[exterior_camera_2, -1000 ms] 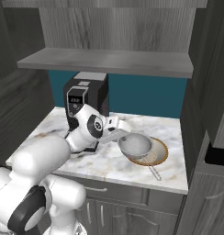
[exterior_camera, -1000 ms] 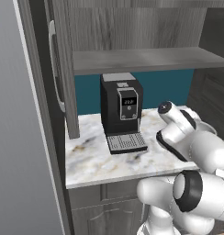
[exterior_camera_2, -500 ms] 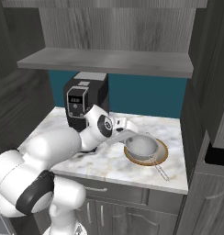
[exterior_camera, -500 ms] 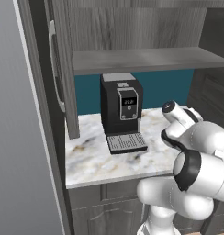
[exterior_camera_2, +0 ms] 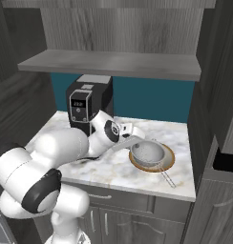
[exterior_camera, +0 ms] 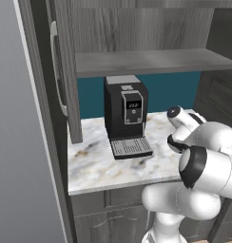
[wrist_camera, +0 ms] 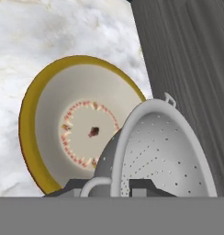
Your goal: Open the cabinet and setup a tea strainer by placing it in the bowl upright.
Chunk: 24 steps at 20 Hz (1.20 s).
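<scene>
My gripper [exterior_camera_2: 130,137] is shut on the tea strainer [exterior_camera_2: 147,152], a grey perforated metal dome, at its near rim. The strainer hangs tilted over the tan bowl [exterior_camera_2: 172,158] on the marble counter, and its thin handle [exterior_camera_2: 167,179] sticks out past the bowl's front rim. In the hand view the strainer [wrist_camera: 164,151] is on its side between my finger tips [wrist_camera: 107,188], covering the right part of the bowl [wrist_camera: 36,137]. I cannot tell whether it touches the bowl. The cabinet [exterior_camera: 146,61] is open, its left door [exterior_camera: 61,71] swung out and its shelf [exterior_camera_2: 113,64] bare.
A black coffee machine [exterior_camera: 126,114] stands at the back left of the counter [exterior_camera: 94,161], left of the bowl, and my forearm passes in front of the coffee machine [exterior_camera_2: 87,102]. A dark grey wall panel [exterior_camera_2: 209,95] closes the right side next to the bowl.
The arm has reached further right, carrying the strainer from beside the bowl's left rim to over its middle and a little lower. The grip has stayed the same.
</scene>
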Available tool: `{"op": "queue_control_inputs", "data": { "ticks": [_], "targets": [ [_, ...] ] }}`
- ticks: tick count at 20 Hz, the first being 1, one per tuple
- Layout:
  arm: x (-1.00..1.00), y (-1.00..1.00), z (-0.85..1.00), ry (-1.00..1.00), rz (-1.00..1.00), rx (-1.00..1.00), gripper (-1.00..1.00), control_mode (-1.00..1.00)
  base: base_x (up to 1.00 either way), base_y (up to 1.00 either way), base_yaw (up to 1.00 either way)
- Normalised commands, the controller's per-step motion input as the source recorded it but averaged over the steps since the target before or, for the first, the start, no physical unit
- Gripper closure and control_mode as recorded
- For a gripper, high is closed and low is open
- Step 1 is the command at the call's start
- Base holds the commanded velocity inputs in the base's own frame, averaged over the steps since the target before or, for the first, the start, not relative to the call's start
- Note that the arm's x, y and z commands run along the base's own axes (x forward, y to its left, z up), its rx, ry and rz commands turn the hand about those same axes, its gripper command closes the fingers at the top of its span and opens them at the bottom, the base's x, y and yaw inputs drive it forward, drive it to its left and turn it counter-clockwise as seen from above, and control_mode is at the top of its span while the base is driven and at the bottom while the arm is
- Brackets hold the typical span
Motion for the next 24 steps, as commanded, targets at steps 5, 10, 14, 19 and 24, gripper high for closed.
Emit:
{"op": "queue_control_inputs", "data": {
  "ticks": [5,10,14,19,24],
  "targets": [
    [0.12,0.00,-0.06,0.00,0.01,0.00,1.00,-1.00,0.00,0.00,0.00],
    [0.15,0.02,-0.15,0.00,0.01,0.00,1.00,-1.00,0.00,0.00,0.00],
    [0.19,0.04,-0.18,0.00,0.00,0.00,1.00,-1.00,0.00,0.00,0.00],
    [0.07,0.00,-0.29,0.00,0.01,0.00,1.00,-1.00,0.00,0.00,0.00],
    [0.03,0.00,-0.30,0.00,0.01,0.00,1.00,-1.00,0.00,0.00,0.00]
  ]
}}
